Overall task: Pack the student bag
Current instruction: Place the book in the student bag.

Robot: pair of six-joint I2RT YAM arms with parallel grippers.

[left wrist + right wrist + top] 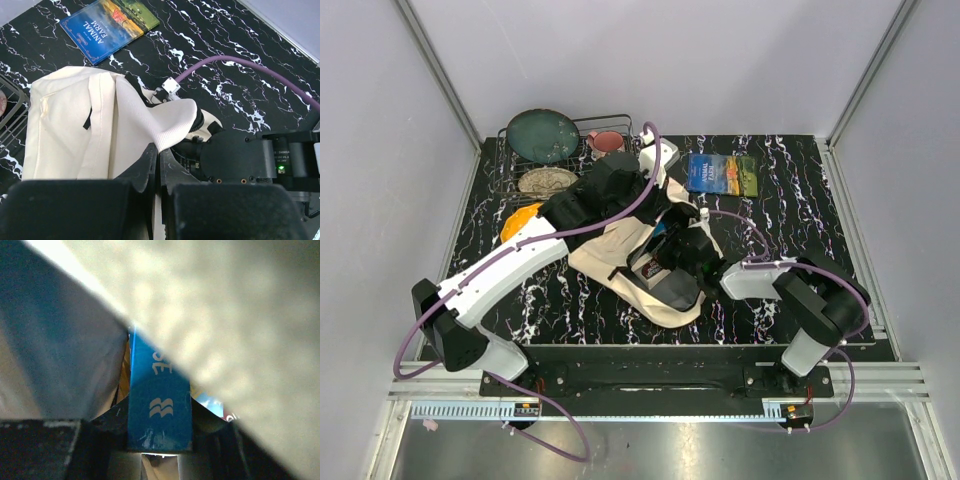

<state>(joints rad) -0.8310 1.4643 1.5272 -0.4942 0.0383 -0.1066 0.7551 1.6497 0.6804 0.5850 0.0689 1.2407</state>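
Observation:
The cream student bag (615, 255) lies in the middle of the black marbled table; it also shows in the left wrist view (65, 125). My left gripper (655, 222) is shut on the bag's white flap edge (170, 125) and holds it up. My right gripper (672, 262) reaches into the bag's opening and is shut on the spine of a blue book (159, 405). Cream fabric (225, 315) hangs over that book. A second book, the blue "Animal Farm" (722, 174), lies flat on the table behind the bag; it also shows in the left wrist view (107, 27).
A wire rack (620, 122) at the back left holds a green plate (542, 135) and a pink cup (607, 142). A beige dish (548, 180) and an orange object (518, 222) lie left of the bag. A purple cable (250, 67) crosses the table.

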